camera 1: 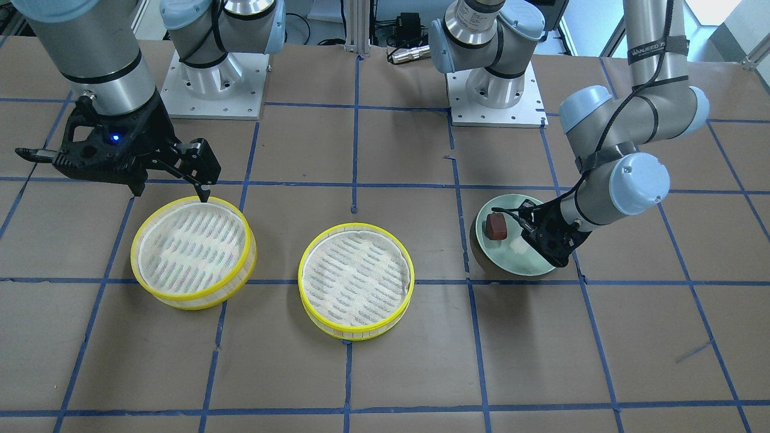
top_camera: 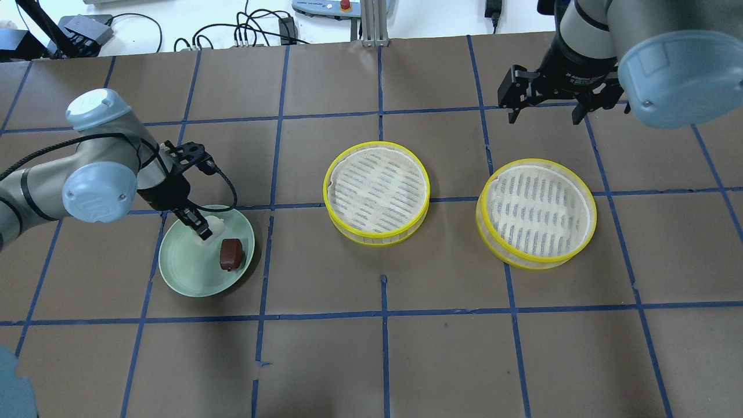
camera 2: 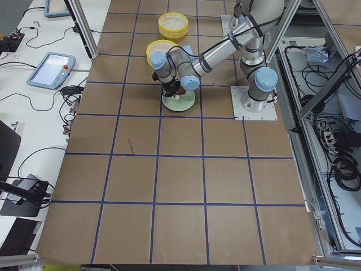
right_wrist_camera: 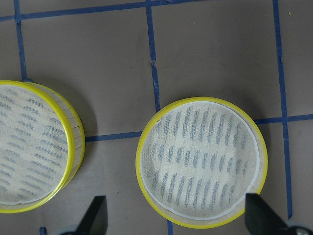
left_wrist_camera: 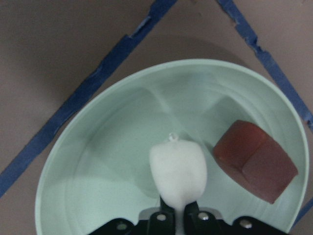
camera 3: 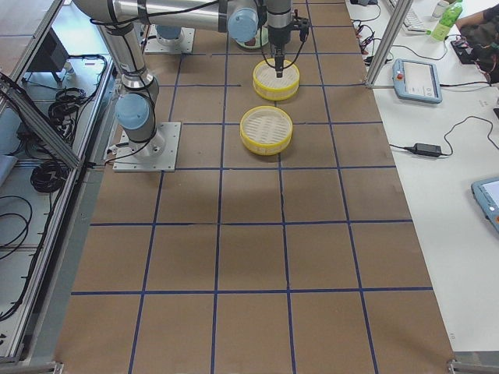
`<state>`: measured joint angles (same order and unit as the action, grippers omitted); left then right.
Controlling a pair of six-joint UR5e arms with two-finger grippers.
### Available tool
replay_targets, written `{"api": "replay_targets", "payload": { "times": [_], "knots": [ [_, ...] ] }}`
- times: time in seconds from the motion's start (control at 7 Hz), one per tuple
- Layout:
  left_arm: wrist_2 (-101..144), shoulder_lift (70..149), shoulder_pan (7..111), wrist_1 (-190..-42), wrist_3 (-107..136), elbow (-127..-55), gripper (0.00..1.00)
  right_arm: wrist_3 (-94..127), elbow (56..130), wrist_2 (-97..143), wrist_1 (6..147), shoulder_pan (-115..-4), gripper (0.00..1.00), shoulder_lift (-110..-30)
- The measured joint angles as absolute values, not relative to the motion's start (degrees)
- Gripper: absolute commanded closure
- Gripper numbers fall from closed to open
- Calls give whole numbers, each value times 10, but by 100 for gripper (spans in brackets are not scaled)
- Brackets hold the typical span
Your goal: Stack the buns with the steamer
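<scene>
- Where the left gripper reaches into the plate, its jaws are clamped on one end of the white bun; the wrist view cuts off all but the fingertips.
- Whether the white bun rests on the plate or hangs just clear of it cannot be told.
- Just right of it the brown bun lies on the plate, apart from the white one and from the gripper.
- From the front, the gripper and wrist hide one side of the plate and part of the white bun.
- On the table, the plate sits at the left, well apart from both steamers.
- At the centre the middle steamer shows only its pale liner inside the yellow rim.
- To its right stands the right steamer, near it but not touching.
- Above the right steamer hangs the right gripper, jaws wide apart and holding nothing.
- Its wrist view shows only the two fingertips at the bottom edge, and cuts off the middle steamer at the left edge.
</scene>
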<state>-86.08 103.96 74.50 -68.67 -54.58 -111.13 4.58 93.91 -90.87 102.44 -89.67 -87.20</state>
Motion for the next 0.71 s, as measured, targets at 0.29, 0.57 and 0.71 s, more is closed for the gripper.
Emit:
{"api": "replay_targets", "payload": {
  "times": [0.29, 0.57, 0.71],
  "knots": [
    [-784, 1006, 764, -733, -348, -1081, 100, 43, 947, -909, 1026, -896, 0, -872],
    [-682, 1019, 851, -662, -131, -1072, 99, 44, 949, -908, 1026, -897, 0, -873],
    [-657, 1052, 907, -574, -25, -1064, 54, 44, 948, -908, 1026, -897, 0, -875]
  ]
}}
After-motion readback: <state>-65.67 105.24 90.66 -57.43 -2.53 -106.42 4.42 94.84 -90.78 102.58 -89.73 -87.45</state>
